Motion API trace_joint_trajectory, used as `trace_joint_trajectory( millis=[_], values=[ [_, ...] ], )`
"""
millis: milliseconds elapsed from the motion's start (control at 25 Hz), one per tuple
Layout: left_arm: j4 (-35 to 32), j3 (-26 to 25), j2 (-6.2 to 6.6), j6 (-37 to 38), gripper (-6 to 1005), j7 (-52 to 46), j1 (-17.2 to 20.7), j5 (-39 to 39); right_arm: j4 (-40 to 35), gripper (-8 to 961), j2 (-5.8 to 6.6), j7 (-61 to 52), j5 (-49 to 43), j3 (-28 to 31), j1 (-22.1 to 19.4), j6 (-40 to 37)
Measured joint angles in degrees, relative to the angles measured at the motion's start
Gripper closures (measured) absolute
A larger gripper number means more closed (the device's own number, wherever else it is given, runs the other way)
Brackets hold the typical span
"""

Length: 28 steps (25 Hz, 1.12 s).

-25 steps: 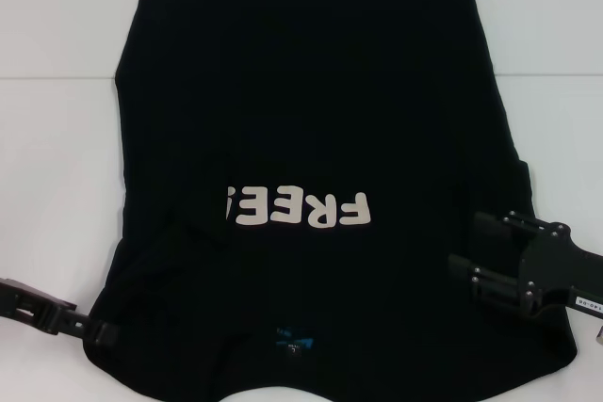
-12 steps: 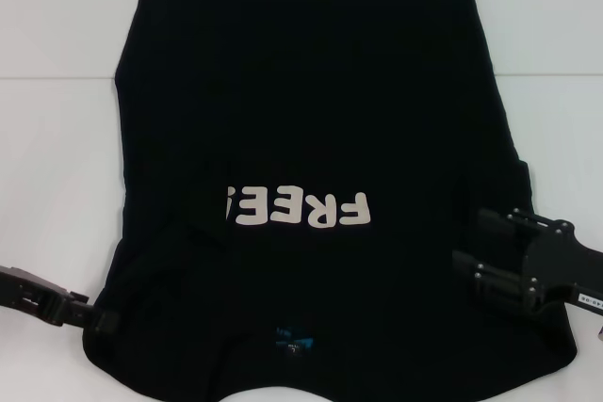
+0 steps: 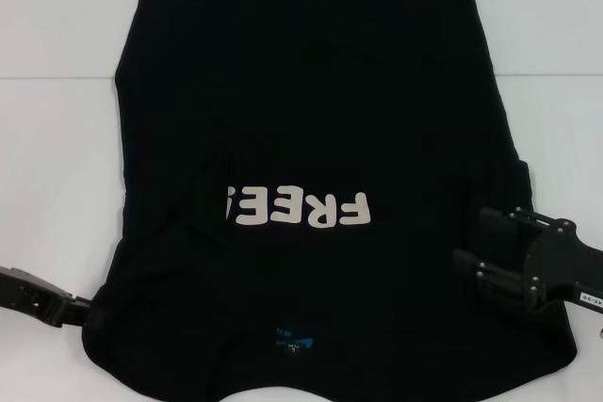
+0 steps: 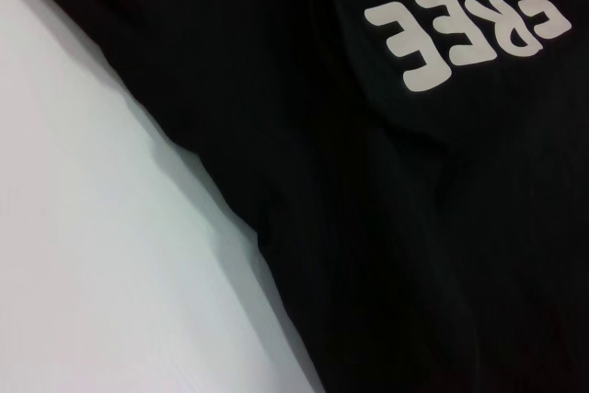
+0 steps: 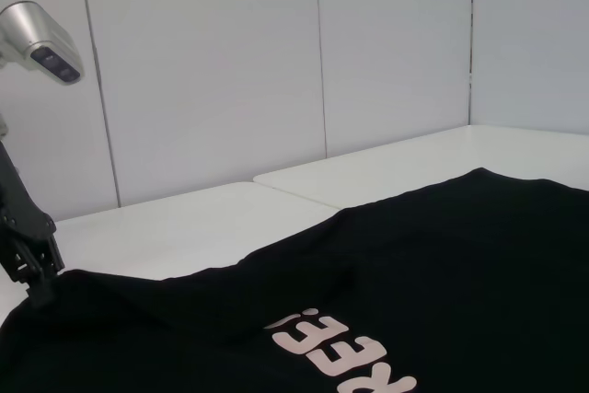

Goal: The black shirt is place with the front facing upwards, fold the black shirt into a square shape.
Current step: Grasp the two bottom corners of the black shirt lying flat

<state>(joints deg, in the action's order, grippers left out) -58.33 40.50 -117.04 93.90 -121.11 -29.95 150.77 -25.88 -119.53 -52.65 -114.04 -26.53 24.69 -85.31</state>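
Note:
The black shirt [image 3: 311,110] lies flat on the white table [image 3: 57,157], front up. Its white "FREE!" lettering [image 3: 300,209] reads upside down from my side, and the blue neck label [image 3: 292,338] is at the near edge. The sleeves lie folded inward. My left gripper [image 3: 89,313] is low at the shirt's near left edge, touching the cloth; the right wrist view also shows it [image 5: 32,273] at that corner. My right gripper [image 3: 468,240] is open over the shirt's near right side. The left wrist view shows shirt [image 4: 414,227] and table only.
A seam [image 3: 57,77] crosses the table behind the shirt's middle. White wall panels [image 5: 230,71] stand beyond the far edge. A silver camera head [image 5: 41,43] sits above my left arm. Bare table flanks the shirt on both sides.
My left gripper has shifted a little left and up along the shirt's near left edge. My right gripper has shifted very slightly sideways. The shirt has not visibly moved.

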Motion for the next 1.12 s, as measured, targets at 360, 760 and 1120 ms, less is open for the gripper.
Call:
trace_joint_trajectory(
  millis=[360, 760, 1120],
  values=[
    [0.40, -0.17, -0.12, -0.50, 868, 0.52, 0.46, -0.08, -0.58, 216, 0.25, -2.39, 0.05, 0.00, -0.07, 0.05],
    [0.62, -1.29, -0.86, -0.47, 975, 3.53, 0.68, -2.48, -17.92, 218, 4.41, -39.21, -6.13, -1.75, 0.76, -3.49],
    [3.10, -3.37, -0.55, -1.43, 976, 4.88, 0.48, -2.94, -27.58, 220, 12.85, -78.68, -28.20, -2.87, 10.51, -19.64]
  ],
)
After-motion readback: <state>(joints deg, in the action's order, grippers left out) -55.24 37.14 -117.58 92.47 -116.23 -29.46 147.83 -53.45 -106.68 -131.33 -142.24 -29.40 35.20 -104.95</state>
